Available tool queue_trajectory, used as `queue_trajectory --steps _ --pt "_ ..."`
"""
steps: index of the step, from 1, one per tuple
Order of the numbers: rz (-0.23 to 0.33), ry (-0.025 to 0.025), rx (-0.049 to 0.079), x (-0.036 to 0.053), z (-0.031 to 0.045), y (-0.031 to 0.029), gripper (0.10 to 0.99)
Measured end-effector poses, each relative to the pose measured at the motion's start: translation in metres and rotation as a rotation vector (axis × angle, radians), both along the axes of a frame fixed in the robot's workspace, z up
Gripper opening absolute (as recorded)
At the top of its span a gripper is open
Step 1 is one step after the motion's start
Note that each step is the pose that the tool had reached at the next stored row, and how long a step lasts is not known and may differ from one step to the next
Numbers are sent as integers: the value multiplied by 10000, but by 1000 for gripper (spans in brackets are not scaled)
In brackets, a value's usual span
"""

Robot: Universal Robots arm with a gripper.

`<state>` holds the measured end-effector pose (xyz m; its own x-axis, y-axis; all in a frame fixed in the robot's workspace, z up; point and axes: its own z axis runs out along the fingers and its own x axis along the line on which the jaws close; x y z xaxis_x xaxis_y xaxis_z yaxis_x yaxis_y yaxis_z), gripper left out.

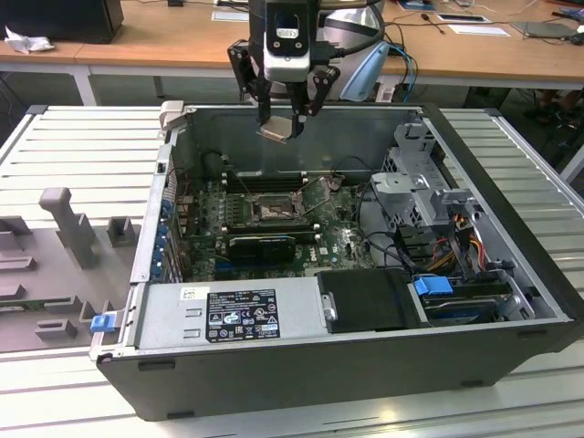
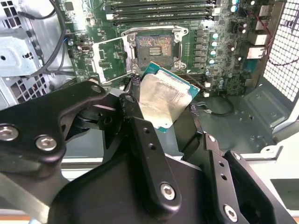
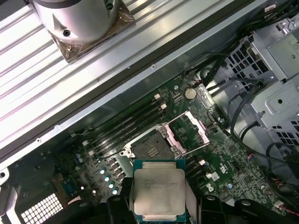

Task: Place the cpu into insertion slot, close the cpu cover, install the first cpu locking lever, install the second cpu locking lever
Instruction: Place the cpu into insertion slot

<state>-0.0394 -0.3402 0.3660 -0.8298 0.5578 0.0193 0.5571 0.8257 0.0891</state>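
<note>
Above the dark-framed insertion slot (image 2: 155,46), the pincer (image 1: 281,123) grips the flat silver-grey square cpu (image 2: 166,98).

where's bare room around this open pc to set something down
The ribbed table is bare between the grey fixtures and the desk, and on the exterior view's right of the case. Crowded: motherboard, cabled drive bay; the end effector holds the cpu.

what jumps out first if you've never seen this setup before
First, the gripper above the open computer case, its fingers pinching a small silver chip in mid-air. Next, lower down on the green board inside the case, the bare socket with its metal cover swung open beside it.
</note>
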Motion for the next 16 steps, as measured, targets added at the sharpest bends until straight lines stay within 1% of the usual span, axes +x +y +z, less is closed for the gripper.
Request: queue_trajectory --steps 16 --pt "-1165 0 0 0 -1 0 529"
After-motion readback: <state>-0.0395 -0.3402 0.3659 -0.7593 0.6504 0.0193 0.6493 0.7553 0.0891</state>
